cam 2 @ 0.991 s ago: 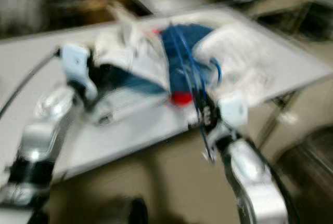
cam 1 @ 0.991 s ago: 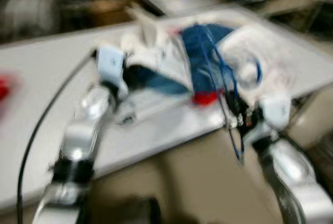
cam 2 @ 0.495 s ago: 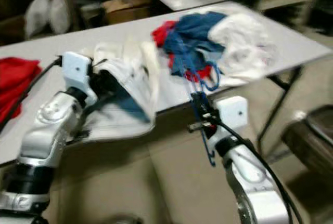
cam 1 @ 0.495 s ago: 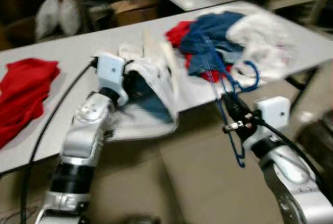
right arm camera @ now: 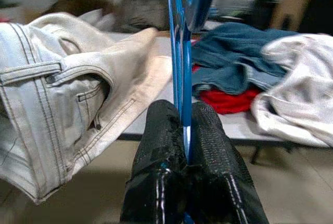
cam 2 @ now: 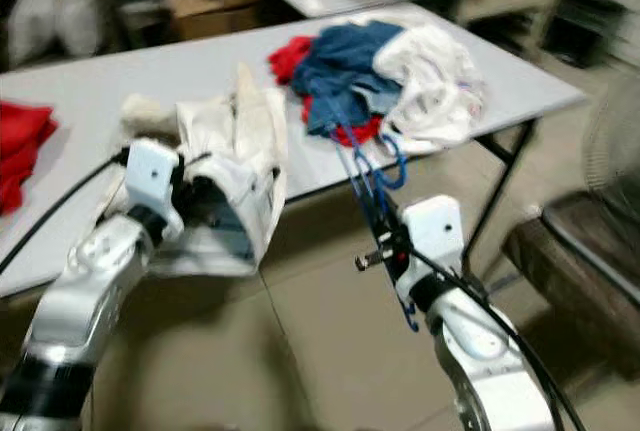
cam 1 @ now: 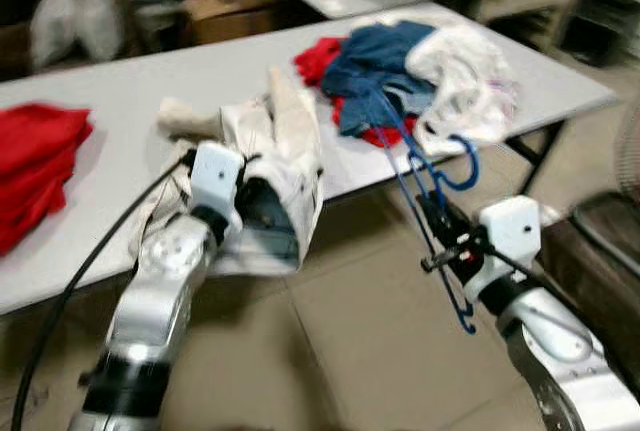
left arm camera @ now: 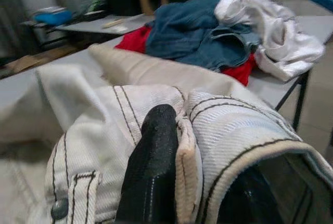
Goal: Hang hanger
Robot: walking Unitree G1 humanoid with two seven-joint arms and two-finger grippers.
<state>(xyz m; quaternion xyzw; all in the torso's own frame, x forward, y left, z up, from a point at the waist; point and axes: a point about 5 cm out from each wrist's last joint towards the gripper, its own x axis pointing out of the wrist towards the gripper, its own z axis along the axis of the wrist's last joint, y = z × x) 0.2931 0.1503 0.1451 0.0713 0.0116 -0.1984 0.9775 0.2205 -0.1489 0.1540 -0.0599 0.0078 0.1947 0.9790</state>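
The thin blue wire hanger (cam 1: 432, 189) is held upright off the table's front edge, over the floor, w/ its hook (cam 1: 462, 163) at the top and its lower end below the right tool. It is clamped by the right tool (right arm camera: 183, 130): both black fingers (right arm camera: 158, 146) are pressed narrow against the blue wire, seen clearly in the right wrist view. The hanger is carried near the table's edge, apart from the clothes on it.

The waistband of a pair of off-white denim jeans (cam 1: 275, 166) is gripped by the left tool (left arm camera: 171, 151); one black finger (left arm camera: 151, 167) is seen tucked against the folded band, the other is hidden by cloth. The jeans are draped partly on the table and partly hung over its front edge.

Further back on the long grey-white table (cam 1: 120, 81), a heap is seen: blue denim garment (cam 1: 375, 61) on top of a red cloth (cam 1: 320, 56), w/ a crumpled white garment (cam 1: 465, 76) beside it. A separate red garment (cam 1: 35, 166) is laid at the table's left end, well apart. Beige tiled floor (cam 1: 350, 341) is seen below. A 2nd table w/ clutter is blurred behind.
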